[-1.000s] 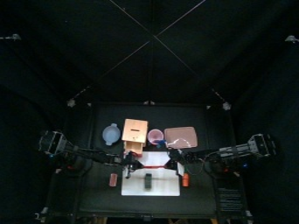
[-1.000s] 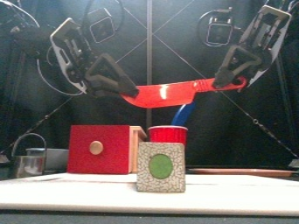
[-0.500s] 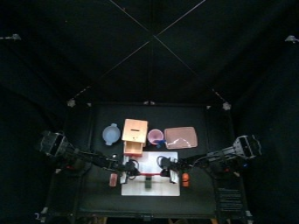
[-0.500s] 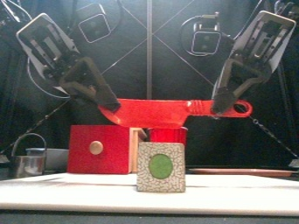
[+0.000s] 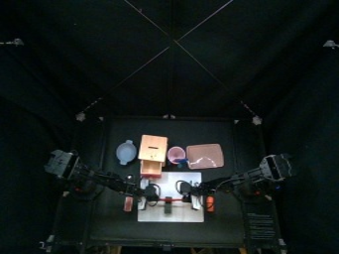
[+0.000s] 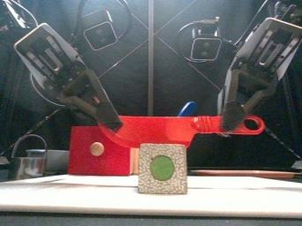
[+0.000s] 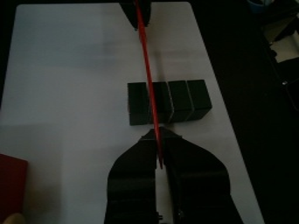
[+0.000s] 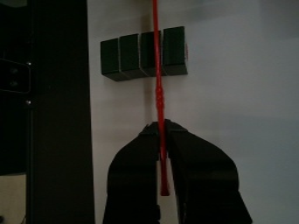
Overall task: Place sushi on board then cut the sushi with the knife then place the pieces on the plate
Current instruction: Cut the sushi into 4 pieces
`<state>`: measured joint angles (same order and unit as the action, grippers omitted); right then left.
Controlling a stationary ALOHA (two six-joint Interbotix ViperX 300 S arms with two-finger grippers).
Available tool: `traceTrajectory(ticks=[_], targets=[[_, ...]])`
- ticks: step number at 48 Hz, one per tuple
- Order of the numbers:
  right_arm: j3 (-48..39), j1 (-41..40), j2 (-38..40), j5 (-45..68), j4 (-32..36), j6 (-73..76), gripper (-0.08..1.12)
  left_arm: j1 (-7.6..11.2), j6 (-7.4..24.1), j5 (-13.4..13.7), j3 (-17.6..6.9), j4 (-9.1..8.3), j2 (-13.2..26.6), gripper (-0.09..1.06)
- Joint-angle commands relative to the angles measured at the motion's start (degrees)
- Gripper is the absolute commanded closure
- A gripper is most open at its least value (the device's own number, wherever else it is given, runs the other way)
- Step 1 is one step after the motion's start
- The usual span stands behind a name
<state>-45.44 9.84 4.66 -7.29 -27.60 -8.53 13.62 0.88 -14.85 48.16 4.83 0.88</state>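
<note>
Clamping red knife (image 6: 165, 130) — L gripper (image 6: 115, 124), R gripper (image 6: 231, 120) — over sushi (image 6: 163, 169).

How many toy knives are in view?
2. The red knife, over the sushi, is held by the left gripper and right gripper; the blue knife stands in the red cup.

We cannot tell whether the red knife (image 6: 165, 129), clamped by left gripper (image 6: 109, 122) and right gripper (image 6: 232, 122), touches the sushi roll (image 6: 162, 168) beneath them; frontally it hides the red cup (image 5: 176, 154) behind.
</note>
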Motion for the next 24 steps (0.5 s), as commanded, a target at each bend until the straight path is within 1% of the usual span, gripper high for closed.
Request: traceTrajectory(ticks=[1,13,19,24], targets=[[1.1,-0.4,1.1,0.1,0.2,-0.1,0.69,-0.88,0.4,-0.4,-1.7,-2.11,-1.0,0.60],[1.1,-0.5,1.1,-0.3,0.2,-0.1,0.69,-0.97,0.2,-0.4,-1.6,-2.02,-0.4,0.60],[1.2,-0.5,0.9,-0.2,0.2,-0.1,0.69,-0.62,0.2,-0.4,-1.3,-0.62,-0.1,0.60],[1.2,-0.5,0.6,-0.2,0.2,-0.1,0.69,-0.53,0.2,-0.4,-1.7,0.00,0.6,0.60]])
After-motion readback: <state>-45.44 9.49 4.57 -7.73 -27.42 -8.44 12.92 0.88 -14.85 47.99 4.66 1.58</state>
